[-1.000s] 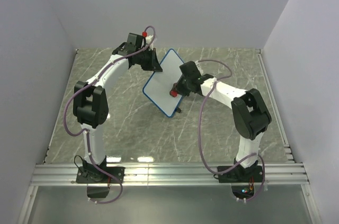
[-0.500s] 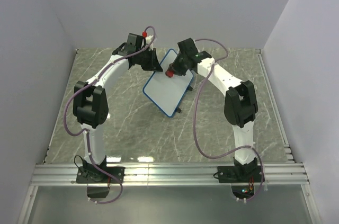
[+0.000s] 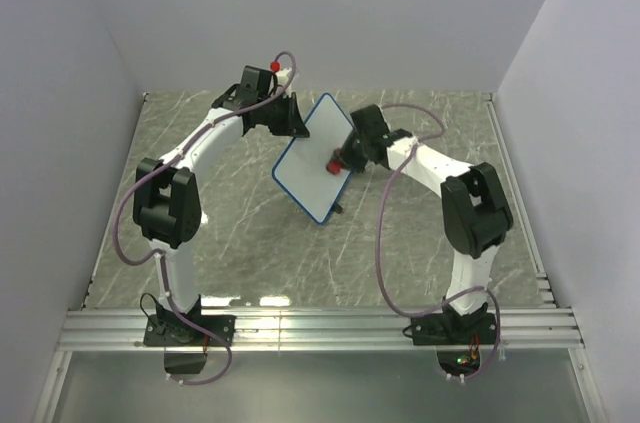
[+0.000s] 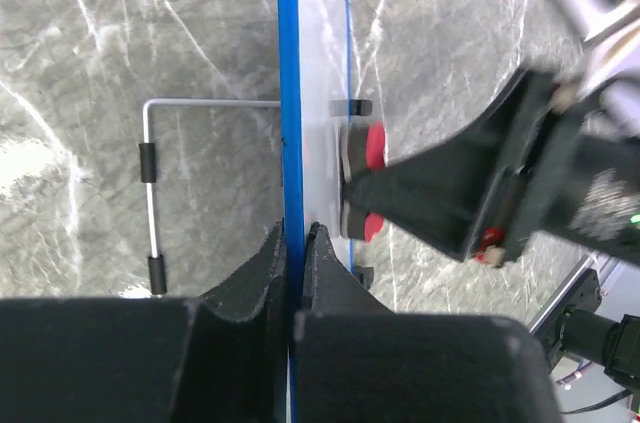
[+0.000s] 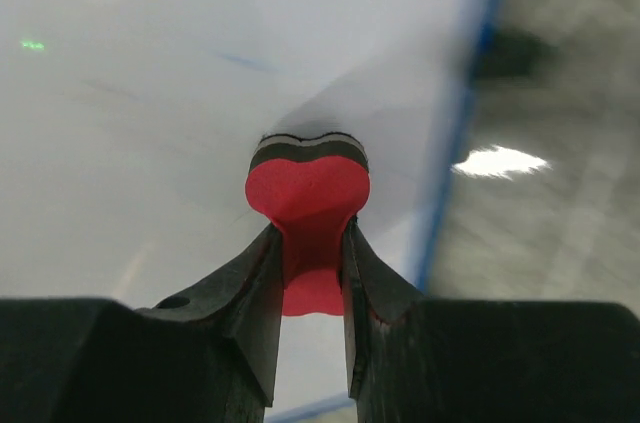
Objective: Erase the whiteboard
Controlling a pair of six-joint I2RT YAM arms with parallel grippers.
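The whiteboard (image 3: 308,161) is white with a thin blue rim and stands tilted off the table. My left gripper (image 3: 291,125) is shut on its upper left edge; in the left wrist view the fingers pinch the blue rim (image 4: 290,93) edge-on. My right gripper (image 3: 338,162) is shut on a small red eraser (image 3: 333,167) by its narrow waist. The eraser (image 5: 308,188) presses its dark felt face against the white surface (image 5: 140,113) near the board's right edge. From the left wrist view the eraser (image 4: 375,146) shows against the board's face. I see no clear marks on the board.
The marble-patterned table (image 3: 230,233) lies under both arms, with grey walls on three sides. A thin wire stand (image 4: 150,193) with black sleeves sticks out behind the board. A metal rail (image 3: 320,328) runs along the near edge by the arm bases.
My right gripper swept the eraser up into the board's upper half, then back down toward its right middle. The left gripper kept hold; the board shifted slightly.
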